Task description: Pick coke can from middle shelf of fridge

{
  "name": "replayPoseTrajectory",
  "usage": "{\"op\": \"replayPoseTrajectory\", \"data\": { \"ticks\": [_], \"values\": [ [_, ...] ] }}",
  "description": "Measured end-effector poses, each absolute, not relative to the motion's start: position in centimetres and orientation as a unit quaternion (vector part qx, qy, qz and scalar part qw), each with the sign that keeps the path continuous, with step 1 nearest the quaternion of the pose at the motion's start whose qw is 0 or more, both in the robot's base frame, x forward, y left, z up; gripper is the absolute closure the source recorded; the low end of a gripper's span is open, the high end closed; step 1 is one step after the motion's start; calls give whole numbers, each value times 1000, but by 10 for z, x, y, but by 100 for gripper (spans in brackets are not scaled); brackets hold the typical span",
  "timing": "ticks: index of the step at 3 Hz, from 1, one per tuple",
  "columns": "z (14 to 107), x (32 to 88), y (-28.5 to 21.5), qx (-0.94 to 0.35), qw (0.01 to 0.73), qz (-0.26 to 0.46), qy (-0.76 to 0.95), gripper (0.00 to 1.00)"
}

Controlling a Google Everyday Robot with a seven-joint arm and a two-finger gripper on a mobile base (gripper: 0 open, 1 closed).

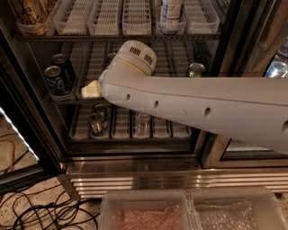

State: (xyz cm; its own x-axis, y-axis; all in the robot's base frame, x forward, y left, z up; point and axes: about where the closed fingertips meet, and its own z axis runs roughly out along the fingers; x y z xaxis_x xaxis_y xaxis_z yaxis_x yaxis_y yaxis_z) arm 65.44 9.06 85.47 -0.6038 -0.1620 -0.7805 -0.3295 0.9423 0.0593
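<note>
The fridge stands open in front of me. My pale arm comes in from the right and crosses the middle shelf. My gripper shows only as a cream part at the arm's left end, low over the shelf's front and just right of the blue cans. A sliver of dark red, perhaps the coke can, peeks out left of the arm's round joint at the back of the shelf. The rest of it is hidden.
Two blue cans stand at the middle shelf's left and a green can at its right. The bottom shelf holds a can and a clear bottle. A white bottle is on top. Cables and plastic bins lie on the floor.
</note>
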Motion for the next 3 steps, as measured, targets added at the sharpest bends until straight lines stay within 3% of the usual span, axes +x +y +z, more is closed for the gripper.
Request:
{"op": "replayPoseTrajectory", "data": {
  "ticks": [3],
  "values": [
    [842, 697, 82, -116, 460, 82, 877, 13]
  ]
}}
